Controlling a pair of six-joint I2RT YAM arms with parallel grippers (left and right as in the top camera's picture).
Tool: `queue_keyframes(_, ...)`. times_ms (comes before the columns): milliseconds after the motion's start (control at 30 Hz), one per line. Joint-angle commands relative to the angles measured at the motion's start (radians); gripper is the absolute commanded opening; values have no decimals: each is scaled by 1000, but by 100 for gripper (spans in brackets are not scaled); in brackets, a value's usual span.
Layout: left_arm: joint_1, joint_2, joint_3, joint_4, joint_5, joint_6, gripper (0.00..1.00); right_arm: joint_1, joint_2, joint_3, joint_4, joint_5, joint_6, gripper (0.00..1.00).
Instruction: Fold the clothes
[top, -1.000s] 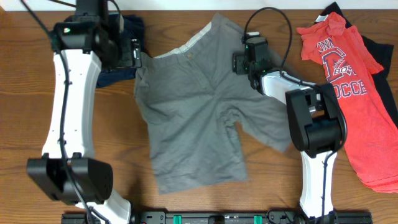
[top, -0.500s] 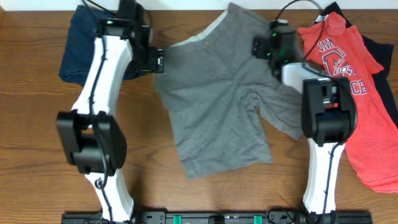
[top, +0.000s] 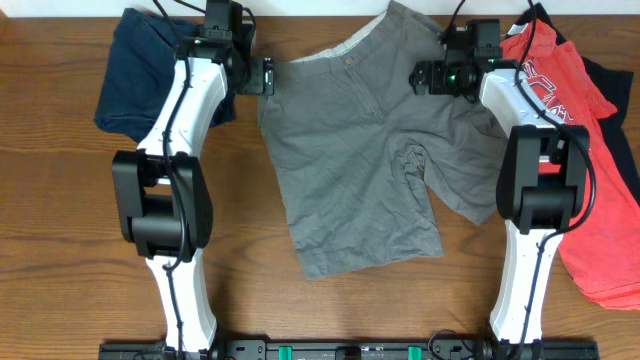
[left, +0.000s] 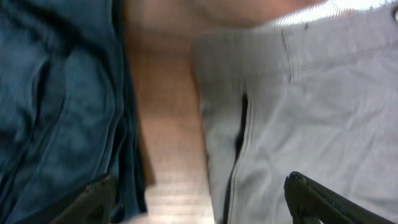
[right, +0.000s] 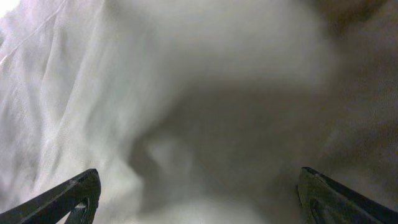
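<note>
The grey-khaki shorts (top: 360, 170) lie spread flat and unfolded between my two grippers, with the waist at the far edge of the table (top: 60, 220) and both legs pointing toward the arm bases. The pale inner waistband (top: 318, 57) shows along the top edge, on the left gripper's side. The left gripper (top: 262, 77) sits at the waist corner of the shorts. In its wrist view the two fingertips (left: 93, 198) stand wide apart with nothing between them. Below them I see the edge of the shorts with a dark pocket slit (left: 242, 124) to one side and a strip of bare wood beside it. I cannot tell from either view whether this gripper touches the cloth. The right gripper (top: 425, 78) is over the hip, below the opposite waist corner. Its fingertips (right: 71, 198) are likewise spread wide and grip nothing. Its wrist view is blurred and shows only grey fabric close up, paler toward the left, so I cannot judge contact there. Outward of the left gripper, on the side away from the grey pair, the navy shorts (top: 135, 75) lie bunched near the far table edge, and the arm crosses their inner edge. Outward of the right gripper, the red T-shirt (top: 600, 230) with white lettering lies along the table's right side, partly under that arm. The black garment (top: 620, 130) shows from beneath it on the outer side.
</note>
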Motion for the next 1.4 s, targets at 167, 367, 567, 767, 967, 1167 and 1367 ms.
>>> queue_keyframes(167,3,116,-3,101,66,13,89,20,-245,15,-155,-25,-66,99)
queue_keyframes(367,0,168,-3,138,127,12,88,21,-308,15,-209,-31,-67,99)
queue_keyframes(567,-5,181,-3,136,129,3,28,22,-309,15,-243,-31,-66,92)
queue_keyframes(767,-7,168,-2,79,131,-12,6,21,-309,15,-276,-31,-56,85)
queue_keyframes(967,-7,62,-2,-85,107,-85,6,21,-309,15,-328,-27,-17,83)
queue_keyframes(1167,-7,-124,-2,-331,-76,-246,6,26,-309,14,-426,7,44,83)
queue_keyframes(1367,-7,-270,-2,-554,-147,-274,6,26,-308,14,-547,55,99,83)
